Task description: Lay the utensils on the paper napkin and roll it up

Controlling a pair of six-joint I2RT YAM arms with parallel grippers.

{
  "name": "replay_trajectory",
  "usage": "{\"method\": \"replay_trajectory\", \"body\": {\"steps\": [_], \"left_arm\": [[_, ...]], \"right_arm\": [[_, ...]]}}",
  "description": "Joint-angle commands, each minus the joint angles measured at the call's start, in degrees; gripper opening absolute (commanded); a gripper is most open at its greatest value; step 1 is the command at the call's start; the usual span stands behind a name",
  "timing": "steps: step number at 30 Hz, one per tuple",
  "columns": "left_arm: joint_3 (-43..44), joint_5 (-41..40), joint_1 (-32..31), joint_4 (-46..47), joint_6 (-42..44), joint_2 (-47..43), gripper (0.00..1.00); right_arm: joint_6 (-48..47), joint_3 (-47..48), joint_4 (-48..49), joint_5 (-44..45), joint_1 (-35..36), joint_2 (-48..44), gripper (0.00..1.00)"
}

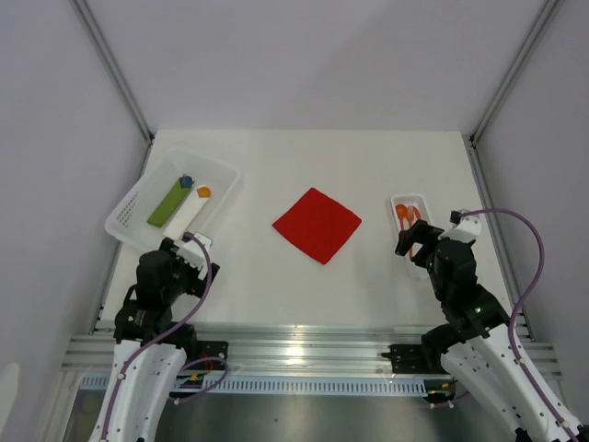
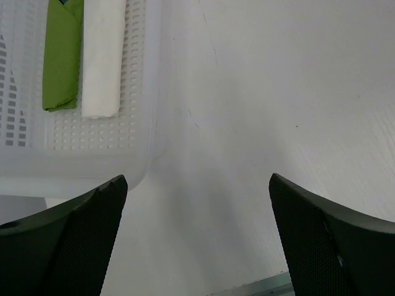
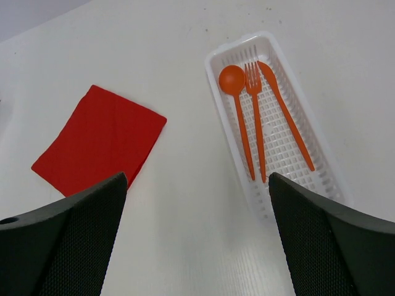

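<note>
Right wrist view: utensils (image 3: pixel 256 123) in their tray (image 3: pixel 281 154), paper napkin (image 3: pixel 99 142) lying apart on the table (image 3: pixel 185 37).
The spoon (image 3: pixel 232 79), fork (image 3: pixel 253 77) and knife (image 3: pixel 291 123) lie side by side, heads at the far end of the narrow white slotted tray. The red napkin is spread flat at mid-table, one corner toward the arms. The right hand (image 3: pixel 197 182) hangs released above the tray's near end, fingers wide and holding nothing. The left hand (image 2: pixel 197 182) is likewise spread and empty, over bare table beside a white basket (image 2: pixel 92 135) that holds a green bar (image 2: pixel 62 61) and a white bar (image 2: pixel 102 61).
</note>
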Motion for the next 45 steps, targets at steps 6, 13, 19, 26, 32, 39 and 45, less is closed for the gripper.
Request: {"method": "replay_trajectory", "body": {"steps": [6, 13, 19, 26, 32, 39, 45], "left_arm": [[3.0, -2.3, 0.0, -0.1, -2.8, 0.4, 1.0], [9.7, 6.6, 0.0, -0.9, -1.5, 7.0, 0.99], [8.4, 5.9, 0.0, 2.6, -2.6, 13.3, 1.0], [5.5, 5.6, 0.0, 6.2, -3.9, 14.7, 0.99], [4.0, 3.6, 0.0, 8.1, -4.2, 18.6, 1.0], [4.0, 2.4, -0.1, 8.2, -4.2, 20.8, 1.0], [3.9, 1.7, 0.0, 8.2, -4.2, 21.0, 1.0]], "right_arm": [[2.2, 1.2, 6.0, 0.6, -0.8, 0.3, 0.99], [-7.6, 22.0, 0.3, -1.8, -5.2, 24.8, 0.98], [-12.2, 36.0, -8.7, -8.3, -15.4, 45.6, 0.38], [-15.4, 37.7, -9.6, -21.8, -25.0, 59.5, 0.17], [-16.6, 34.6, -6.9, -23.9, -24.6, 66.5, 0.15], [-16.1, 35.0, -6.5, -18.6, -23.7, 71.3, 0.16], [-16.0, 35.3, -6.1, -17.5, -23.7, 73.5, 0.16]]}}
